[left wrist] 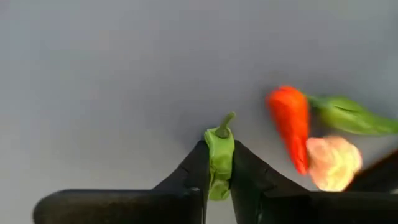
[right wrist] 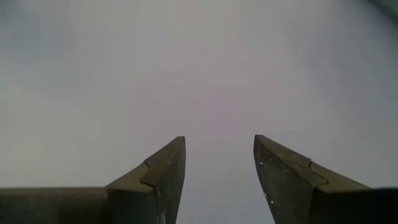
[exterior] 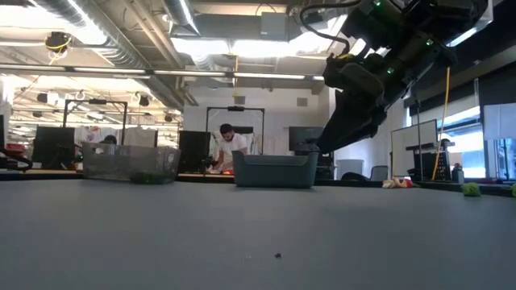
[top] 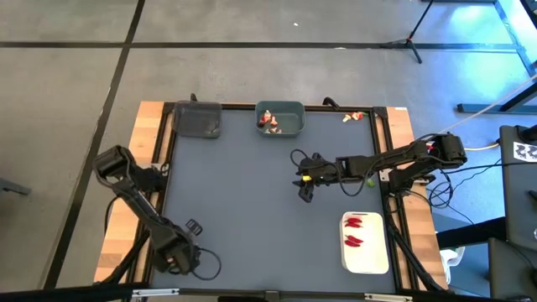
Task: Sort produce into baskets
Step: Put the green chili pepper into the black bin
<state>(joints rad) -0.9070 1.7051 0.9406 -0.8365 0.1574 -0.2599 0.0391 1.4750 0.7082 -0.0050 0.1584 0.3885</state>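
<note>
We have the left gripper (left wrist: pixel 219 163) pinched tight on a small green piece (left wrist: pixel 219 142) low on the mat, just beside a red chili (left wrist: pixel 290 121). We judge the grip is for carrying it to the dark bin (top: pixel 199 120) at the far left. Our right gripper (right wrist: pixel 219 158) waits with fingers spread over bare mat.

A: Pretty clearly a robotics lab in an open office floor. Bare ducts and strip lights (exterior: pixel 121 36) overhead, polished concrete floor (top: pixel 75 75) with taped lines.

B: Yeah, plus rows of monitors (exterior: pixel 52 147), a person (exterior: pixel 230 149) at a desk in back, and a tripod stand (top: pixel 411 38) beside the grey surface (top: pixel 268 210).
</note>
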